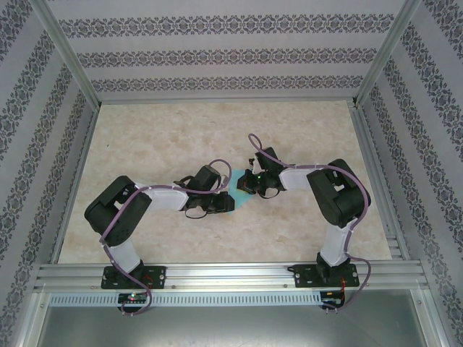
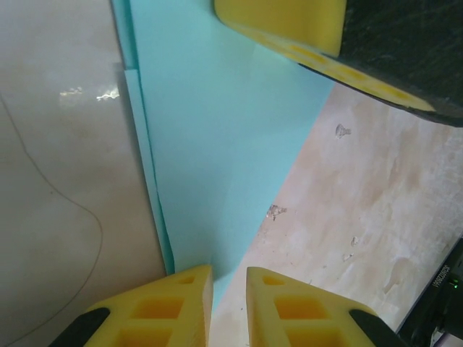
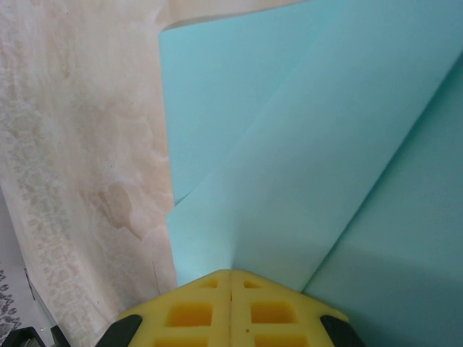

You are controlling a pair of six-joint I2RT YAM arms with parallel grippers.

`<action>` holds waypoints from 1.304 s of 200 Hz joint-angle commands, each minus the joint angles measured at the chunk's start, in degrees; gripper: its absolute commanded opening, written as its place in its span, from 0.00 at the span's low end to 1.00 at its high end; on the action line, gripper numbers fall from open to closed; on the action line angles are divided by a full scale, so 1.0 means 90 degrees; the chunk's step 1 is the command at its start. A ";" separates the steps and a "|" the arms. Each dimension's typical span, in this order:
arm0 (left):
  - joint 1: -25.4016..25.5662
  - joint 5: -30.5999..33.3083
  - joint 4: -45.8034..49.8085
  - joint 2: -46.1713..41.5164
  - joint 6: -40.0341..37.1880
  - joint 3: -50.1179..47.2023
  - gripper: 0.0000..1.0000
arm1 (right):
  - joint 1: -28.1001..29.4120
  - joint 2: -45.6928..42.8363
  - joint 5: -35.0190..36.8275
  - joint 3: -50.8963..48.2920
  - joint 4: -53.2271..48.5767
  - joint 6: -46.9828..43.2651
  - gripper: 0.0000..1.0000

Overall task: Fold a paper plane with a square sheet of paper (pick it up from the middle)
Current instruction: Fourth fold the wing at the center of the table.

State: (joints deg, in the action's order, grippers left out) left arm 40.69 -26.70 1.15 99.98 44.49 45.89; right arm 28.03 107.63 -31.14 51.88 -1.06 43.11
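Note:
The turquoise sheet of paper (image 1: pixel 234 176) lies partly folded at the middle of the table, between my two grippers. In the right wrist view the paper (image 3: pixel 304 144) shows layered flaps and a crease that runs into my right gripper (image 3: pixel 231 273), which is shut on it. My left gripper (image 2: pixel 228 278) stands slightly open, and the narrow tip of the paper (image 2: pixel 217 144) reaches down between its yellow fingers. The table shows through the gap. The right gripper's yellow fingers (image 2: pixel 282 22) rest at the paper's far end. From above, the left gripper (image 1: pixel 223 199) and right gripper (image 1: pixel 244 186) nearly meet.
The beige marbled table (image 1: pixel 159 137) is bounded by aluminium rails and patterned walls on three sides. Both arms bend inward from their bases at the near edge, with purple cables (image 1: pixel 116 217) looping along them.

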 commanded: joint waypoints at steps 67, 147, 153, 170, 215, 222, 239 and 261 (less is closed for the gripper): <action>0.0081 0.0370 0.0203 -0.0353 0.0136 0.0285 0.21 | 0.0079 0.0498 0.0735 -0.0078 -0.0632 -0.0203 0.00; 0.0081 0.0620 0.0528 0.0549 -0.0011 0.0786 0.15 | 0.0098 0.0619 0.0717 -0.0072 -0.0664 -0.0181 0.00; 0.0078 0.0592 0.0517 0.0539 0.0006 0.0743 0.15 | 0.0095 0.0626 0.0717 -0.0070 -0.0678 -0.0191 0.00; 0.0082 0.0527 0.0531 0.0504 0.0007 0.0608 0.15 | 0.0093 0.0637 0.0758 -0.0035 -0.0753 -0.0209 0.00; 0.0079 0.0140 0.0594 0.0378 -0.0229 0.0226 0.13 | 0.0110 0.0706 0.0935 0.0072 -0.1120 -0.0335 0.00; 0.0079 0.0101 0.0619 0.0342 -0.0295 0.0182 0.13 | 0.0115 0.0725 0.0959 0.0079 -0.1168 -0.0347 0.00; 0.0087 0.0040 0.0726 0.0251 -0.0478 0.0113 0.12 | 0.0108 0.0783 0.0987 0.0101 -0.1205 -0.0347 0.00; 0.0125 -0.0039 0.0745 0.0108 -0.0586 -0.0012 0.12 | 0.0118 0.0850 0.0990 0.0111 -0.1218 -0.0318 0.00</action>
State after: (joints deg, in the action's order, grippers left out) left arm 40.64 -23.31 1.15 102.59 42.06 48.80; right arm 28.10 109.25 -31.59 54.94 -4.97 41.85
